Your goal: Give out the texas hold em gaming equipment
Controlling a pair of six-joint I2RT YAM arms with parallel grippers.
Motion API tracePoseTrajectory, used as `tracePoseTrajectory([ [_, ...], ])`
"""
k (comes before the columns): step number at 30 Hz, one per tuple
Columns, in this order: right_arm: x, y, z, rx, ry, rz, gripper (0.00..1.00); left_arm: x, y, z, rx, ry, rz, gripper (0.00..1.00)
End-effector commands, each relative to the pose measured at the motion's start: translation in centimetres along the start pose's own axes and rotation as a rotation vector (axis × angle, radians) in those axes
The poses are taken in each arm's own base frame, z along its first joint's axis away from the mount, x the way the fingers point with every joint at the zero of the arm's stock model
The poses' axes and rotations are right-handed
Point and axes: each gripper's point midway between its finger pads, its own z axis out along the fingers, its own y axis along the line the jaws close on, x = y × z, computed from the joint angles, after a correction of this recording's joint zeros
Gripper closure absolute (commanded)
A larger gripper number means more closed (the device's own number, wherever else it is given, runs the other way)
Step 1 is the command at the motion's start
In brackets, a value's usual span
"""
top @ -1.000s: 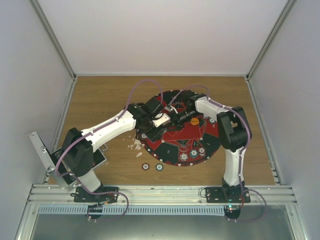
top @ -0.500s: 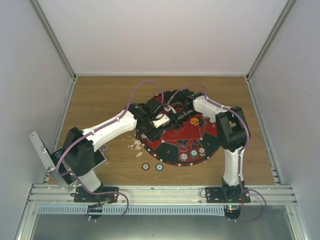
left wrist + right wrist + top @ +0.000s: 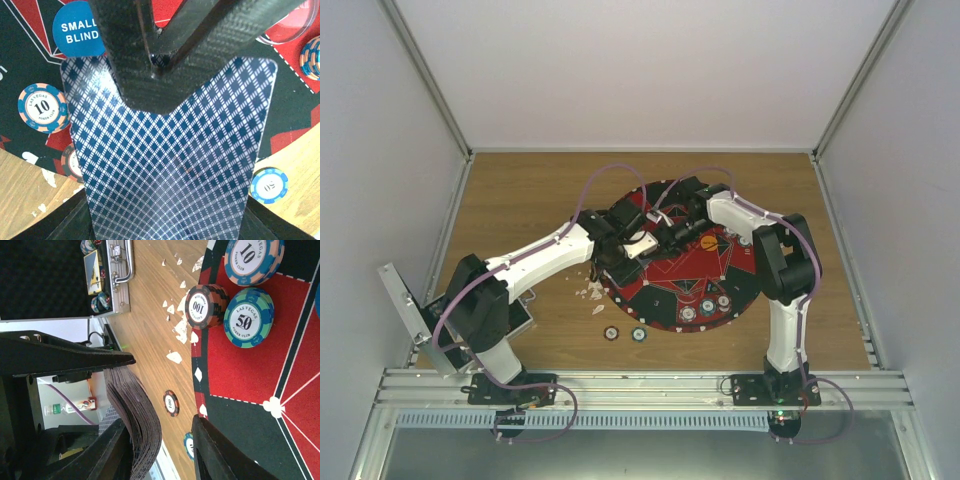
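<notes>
My left gripper point(image 3: 636, 244) is shut on a deck of playing cards point(image 3: 170, 165) with blue-and-white diamond backs, held over the left part of the round red-and-black mat point(image 3: 720, 272). The deck hides that gripper's fingertips in the left wrist view. My right gripper point(image 3: 665, 232) meets it from the right, open. In the right wrist view the bent deck edge point(image 3: 140, 415) rests against one finger point(image 3: 107, 452). A gap separates it from the other finger point(image 3: 215, 455). Chips marked 10 point(image 3: 252, 257), 100 point(image 3: 202, 306) and 50 point(image 3: 248, 317) lie on the mat. A blue "SMALL BLIND" disc point(image 3: 77, 30) lies beside the deck.
Two chips point(image 3: 611, 333) point(image 3: 638, 334) lie on the wood in front of the mat, beside white scraps point(image 3: 590, 292). More chips point(image 3: 707, 306) sit at the mat's near edge, an orange disc point(image 3: 709, 242) near its middle. The open black case point(image 3: 415, 320) stands at the far left.
The right gripper's jaws have narrowed around the end of the deck. Both grippers have barely moved over the mat. The left gripper still holds the deck.
</notes>
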Motion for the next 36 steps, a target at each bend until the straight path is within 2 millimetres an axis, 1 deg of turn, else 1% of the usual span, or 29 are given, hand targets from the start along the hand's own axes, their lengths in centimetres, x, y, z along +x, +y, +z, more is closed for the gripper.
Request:
tracePoseTrajectory([
  [1, -0.6, 0.4, -0.9, 0.044, -0.026, -0.030, 0.67, -0.2, 0.0, -1.0, -0.018, -0.035, 0.015, 0.41],
  [8, -0.8, 1.2, -1.2, 0.022, -0.038, -0.055, 0.83, -0.1, 0.0, -0.8, -0.019, -0.026, 0.014, 0.41],
  [12, -0.9, 1.6, -1.4, 0.017, -0.045, -0.069, 0.98, -0.1, 0.1, -0.7, -0.023, -0.023, 0.014, 0.41],
  [13, -0.9, 1.6, -1.4, 0.017, -0.047, -0.072, 0.99, -0.1, 0.1, -0.6, -0.026, -0.021, 0.014, 0.41],
  [17, -0.9, 1.7, -1.7, 0.028, -0.054, -0.074, 0.99, 0.1, 0.1, -0.5, -0.026, -0.017, 0.015, 0.42],
  [20, -1.2, 1.6, -2.4, 0.057, -0.076, -0.074, 0.99, 0.1, 0.1, -0.4, -0.027, -0.015, 0.015, 0.42],
  [28, -2.4, 0.2, -5.9, 0.107, -0.192, -0.032, 0.99, 0.8, 0.4, -0.2, -0.041, -0.006, 0.014, 0.42],
  [30, -2.6, -0.5, -6.8, 0.136, -0.223, -0.020, 0.99, 0.9, 0.5, -0.2, -0.045, -0.004, 0.012, 0.42],
  [33, -3.3, -1.7, -8.5, 0.169, -0.307, 0.019, 0.99, 1.3, 0.6, -0.2, -0.045, -0.003, 0.006, 0.42],
  [36, -4.7, -3.1, -10.2, 0.195, -0.416, 0.065, 0.99, 1.8, 0.8, -0.3, -0.048, -0.002, -0.006, 0.42],
])
